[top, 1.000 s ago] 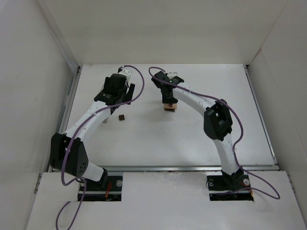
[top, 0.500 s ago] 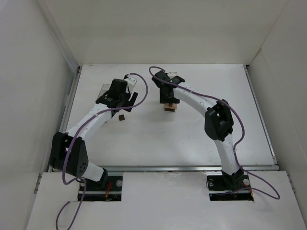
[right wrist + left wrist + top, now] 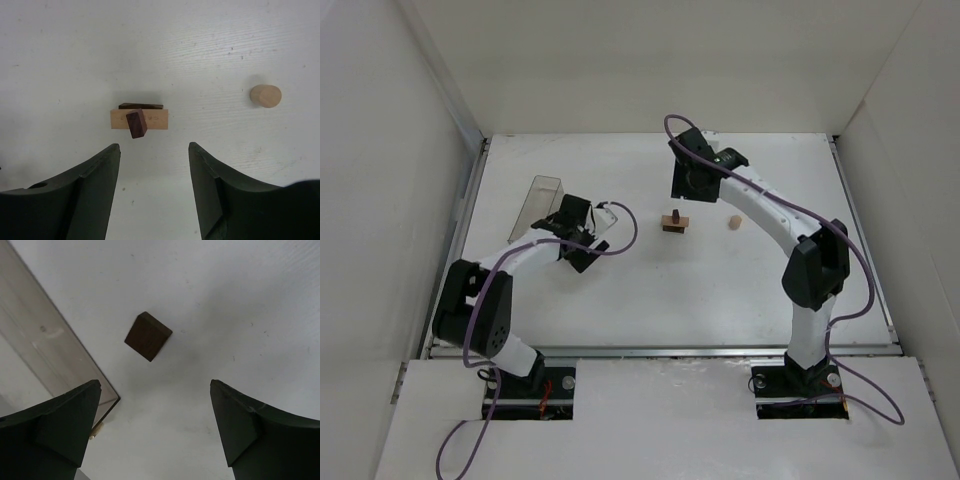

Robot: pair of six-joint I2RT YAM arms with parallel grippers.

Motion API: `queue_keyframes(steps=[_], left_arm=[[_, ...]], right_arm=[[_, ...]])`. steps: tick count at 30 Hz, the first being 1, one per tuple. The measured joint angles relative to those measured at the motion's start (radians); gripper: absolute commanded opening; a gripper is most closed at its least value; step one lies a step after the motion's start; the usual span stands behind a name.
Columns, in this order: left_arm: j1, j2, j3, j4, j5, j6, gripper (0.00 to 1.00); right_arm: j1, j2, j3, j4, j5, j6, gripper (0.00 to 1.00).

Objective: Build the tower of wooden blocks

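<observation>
The wood block tower (image 3: 674, 223) stands mid-table: a tan slab (image 3: 156, 119) resting on a dark piece (image 3: 141, 106), with a dark brown cube (image 3: 136, 124) tilted on top. A pale cylinder (image 3: 265, 96) lies on the table right of it, also seen from above (image 3: 732, 222). My right gripper (image 3: 154, 148) hangs open and empty, apart from the tower on its near side in the wrist view (image 3: 686, 192). Another dark cube (image 3: 148, 336) sits on the table ahead of my open, empty left gripper (image 3: 155, 425). In the top view, that gripper (image 3: 582, 252) hides this cube.
A clear plastic box (image 3: 542, 199) lies at the left, its edge (image 3: 45, 347) beside my left finger. White walls enclose the table on three sides. Purple cables loop off both arms.
My right gripper opened, left the dark cube on the slab and drew back from the tower, uncovering the cylinder. My left arm swung from the clear box down over the loose cube.
</observation>
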Motion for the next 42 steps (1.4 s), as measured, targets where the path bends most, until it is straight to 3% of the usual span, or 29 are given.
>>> queue_keyframes(steps=[11,16,20,24,25,29,39,42], left_arm=[[0.003,0.135,0.175,-0.143,0.145,0.186,0.88],[0.040,0.248,0.299,-0.229,0.192,0.253,0.74],[0.090,0.380,0.410,-0.358,0.240,0.308,0.71],[0.112,0.410,0.431,-0.436,0.263,0.346,0.71],[0.111,0.410,0.431,-0.446,0.266,0.352,0.66],[0.107,0.410,0.428,-0.449,0.260,0.359,0.53],[0.107,0.405,0.419,-0.353,0.246,0.301,0.51],[0.107,0.404,0.418,-0.330,0.245,0.289,0.42]], right_arm=[[-0.005,-0.003,-0.073,0.050,-0.031,-0.036,0.63],[-0.005,-0.004,-0.089,0.064,-0.034,-0.050,0.63],[-0.006,-0.009,-0.101,0.072,-0.034,-0.058,0.63],[-0.006,-0.017,-0.110,0.079,-0.035,-0.064,0.63],[-0.006,-0.020,-0.110,0.082,-0.035,-0.065,0.63],[-0.006,-0.025,-0.110,0.085,-0.035,-0.065,0.63],[-0.006,-0.026,-0.110,0.087,-0.035,-0.072,0.63],[-0.006,-0.026,-0.110,0.087,-0.035,-0.073,0.63]])
